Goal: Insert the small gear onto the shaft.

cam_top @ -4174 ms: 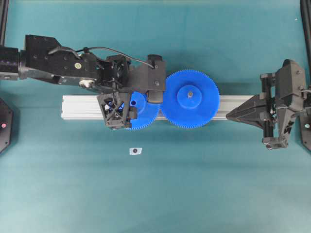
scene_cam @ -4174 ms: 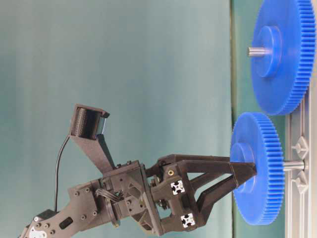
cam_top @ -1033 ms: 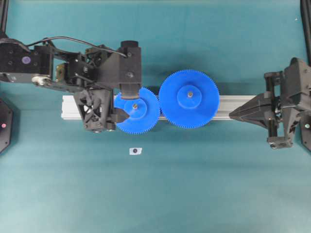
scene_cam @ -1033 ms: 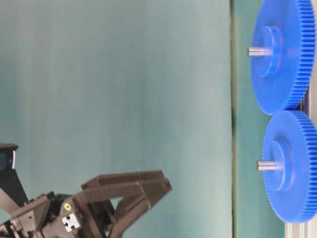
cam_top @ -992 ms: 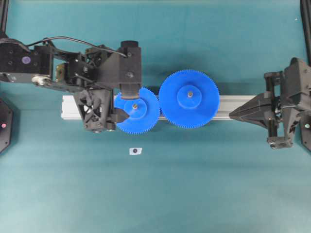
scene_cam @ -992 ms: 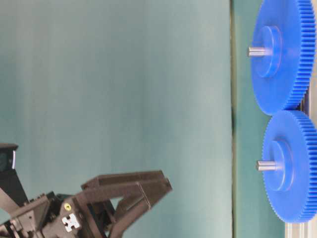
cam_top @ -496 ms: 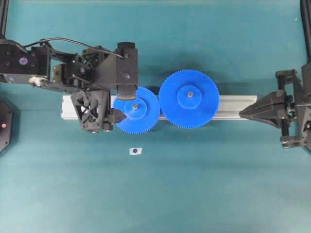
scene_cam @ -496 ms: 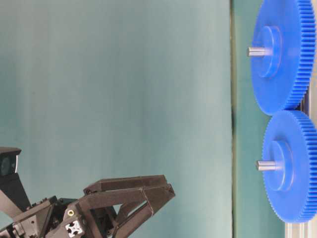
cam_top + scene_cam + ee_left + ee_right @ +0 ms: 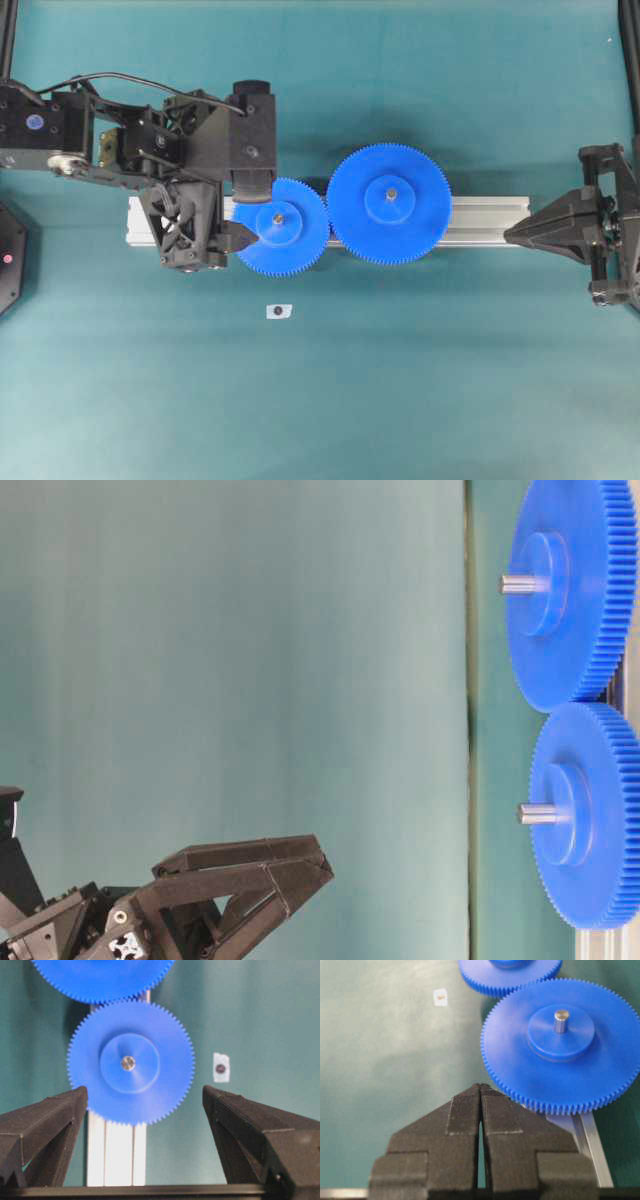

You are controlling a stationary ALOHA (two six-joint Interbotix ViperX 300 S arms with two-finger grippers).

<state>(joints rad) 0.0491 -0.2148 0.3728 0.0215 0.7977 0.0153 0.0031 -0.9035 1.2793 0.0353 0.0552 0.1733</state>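
Note:
The small gear [image 9: 283, 226] sits on the shaft [image 9: 277, 217] over the rail, and its teeth meet those of the wider blue gear [image 9: 390, 204]. The shaft tip [image 9: 128, 1063] pokes through the hub of the small gear [image 9: 150, 1090]. From the side, the shaft [image 9: 535, 814] stands out of the small gear [image 9: 590, 815]. My left gripper [image 9: 247, 214] is open and holds nothing. Its fingers straddle the gear's left edge from above. It hangs well clear [image 9: 322, 865]. My right gripper [image 9: 508, 234] is shut and empty, off the rail's right end.
The silver aluminium rail [image 9: 480, 220] runs left to right across the green mat. A small white sticker with a dark dot [image 9: 277, 311] lies in front of the small gear. The wider gear [image 9: 560, 1045] has its own pin [image 9: 561, 1017].
The left gripper has drawn back a little to the left, away from the small gear, still open. The right gripper has pulled back to the right. Both gears stayed put.

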